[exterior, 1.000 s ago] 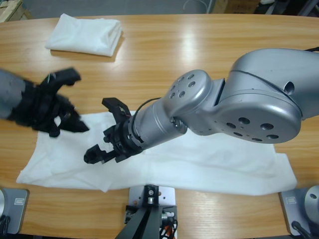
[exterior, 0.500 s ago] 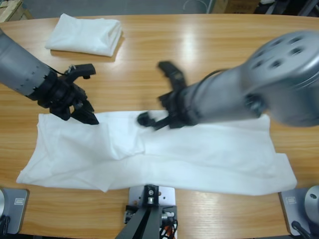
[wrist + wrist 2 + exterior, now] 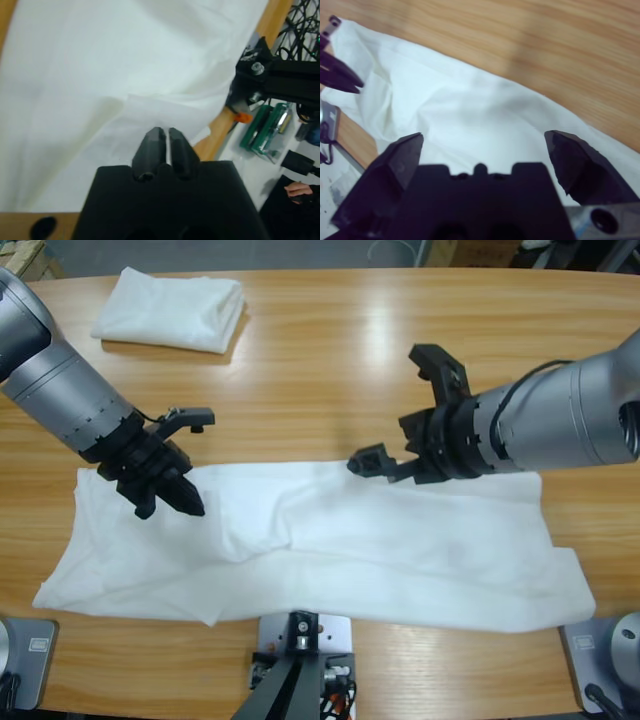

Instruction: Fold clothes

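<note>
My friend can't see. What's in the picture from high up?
A long white T-shirt lies spread on a wooden table, with the left gripper shut over its left part and the right gripper open above its top edge. A folded white shirt sits far back.

You've got two white shirts on the table (image 3: 330, 350): one spread shirt (image 3: 400, 550) along the near edge, one folded shirt (image 3: 172, 308) at the far left. Two arms, two grippers: left gripper (image 3: 185, 465), right gripper (image 3: 400, 415).
</note>
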